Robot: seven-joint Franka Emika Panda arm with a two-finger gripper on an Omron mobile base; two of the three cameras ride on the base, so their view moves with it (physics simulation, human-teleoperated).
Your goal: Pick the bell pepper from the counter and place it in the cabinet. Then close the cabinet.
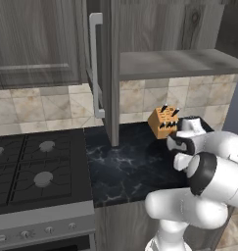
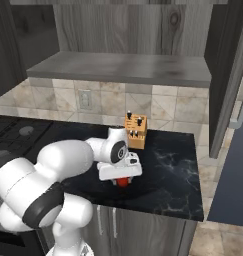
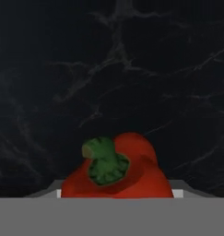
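Clearly your gripper (image 2: 122,176) sat over the bell pepper (image 3: 117,173) at lower centre; light, glossy, slippery; grip its flanks. Jaw opening I couldn't tell.

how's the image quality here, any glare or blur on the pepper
Hand view: the bell pepper is soft-edged and glossy, without harsh glare, against the dim counter. Right base view: the gripper hides most of it, a red sliver showing. Left base view: even, flat lighting.
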